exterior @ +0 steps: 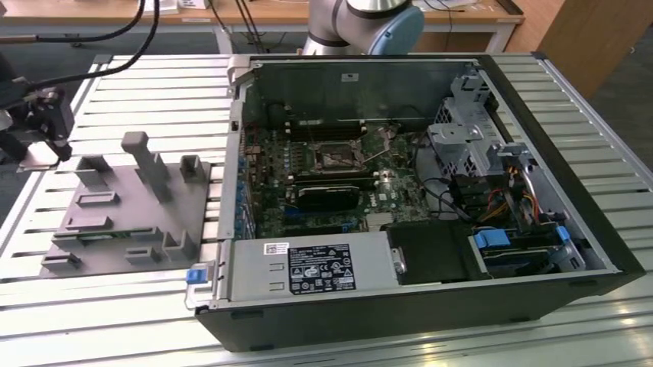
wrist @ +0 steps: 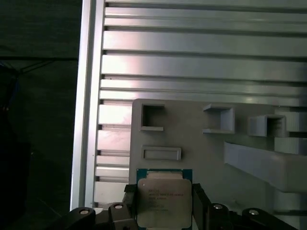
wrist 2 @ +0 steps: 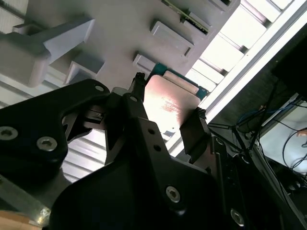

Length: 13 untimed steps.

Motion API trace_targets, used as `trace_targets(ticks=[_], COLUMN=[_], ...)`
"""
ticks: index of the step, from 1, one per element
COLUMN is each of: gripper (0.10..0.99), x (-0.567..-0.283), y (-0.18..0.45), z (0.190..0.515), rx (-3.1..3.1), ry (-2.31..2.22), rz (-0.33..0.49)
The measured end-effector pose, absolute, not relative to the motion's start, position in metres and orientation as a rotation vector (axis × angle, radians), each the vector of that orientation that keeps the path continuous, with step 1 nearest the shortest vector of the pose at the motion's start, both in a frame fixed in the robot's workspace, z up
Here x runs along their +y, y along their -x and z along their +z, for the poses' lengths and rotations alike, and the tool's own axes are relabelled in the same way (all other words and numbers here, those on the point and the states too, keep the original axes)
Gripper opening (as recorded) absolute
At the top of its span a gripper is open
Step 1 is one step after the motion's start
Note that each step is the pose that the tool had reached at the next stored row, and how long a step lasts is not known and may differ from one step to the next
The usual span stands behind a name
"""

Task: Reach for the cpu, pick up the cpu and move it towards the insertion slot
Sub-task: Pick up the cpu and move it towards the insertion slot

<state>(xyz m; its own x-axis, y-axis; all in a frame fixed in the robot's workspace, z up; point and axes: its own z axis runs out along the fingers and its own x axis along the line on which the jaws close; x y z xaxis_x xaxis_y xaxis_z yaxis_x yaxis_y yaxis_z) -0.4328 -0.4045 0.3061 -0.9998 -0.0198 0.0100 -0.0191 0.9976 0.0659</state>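
Pincer (wrist 2: 168, 98) is narrowed onto the cpu (wrist: 164, 201). We see its fingers (wrist: 198, 203) pressed against two opposite edges of the chip, with no gap on either side in both wrist views, so we mark it as gripped. The cpu lies flat between the fingertips, silver top facing the wrist.

Right behind the pincer is the grey fixture plate (wrist: 192, 148), its open pockets just past the chip. The chip is lifted clear of the plate. Past the plate runs the slotted aluminium table (wrist: 192, 67).

The insertion slot (exterior: 335, 155) is well apart from the pincer, across the plate and inside the open computer case (exterior: 429, 306).

We judge the reach done, the grasp made, and the carry to the slot not yet done.
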Motion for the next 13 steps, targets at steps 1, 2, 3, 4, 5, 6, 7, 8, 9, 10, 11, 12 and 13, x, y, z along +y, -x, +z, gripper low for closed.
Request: trace_targets(ticks=[1,2,3,4,5,6,7,8,9,10,11,12,13], gripper=[0.541,0.541,0.541,0.541,0.541,0.541,0.541,0.541,0.541,0.541,0.541,0.541,0.541], x=[-0.404,-0.404,-0.404,-0.404,-0.404,-0.404,-0.404,-0.405,-0.404,-0.404,-0.404,-0.405,-0.404], y=[0.433,0.433,0.433,0.433,0.433,0.433,0.433,0.433,0.433,0.433,0.433,0.433,0.433], z=[0.311,0.315,0.319,0.324,0.327,0.331,0.335,0.339,0.344,0.348,0.352,0.355,0.359], rx=[-3.129,-3.129,-3.129,-3.129,-3.129,-3.129,-3.129,-3.129,-3.129,-3.129,-3.129,-3.129,-3.129], ry=[-0.03,-0.03,-0.03,-0.03,-0.03,-0.03,-0.03,-0.031,-0.03,-0.03,-0.03,-0.03,-0.03], rz=[-0.103,-0.103,-0.103,-0.103,-0.103,-0.104,-0.104,-0.104,-0.104,-0.104,-0.104,-0.104,-0.104])
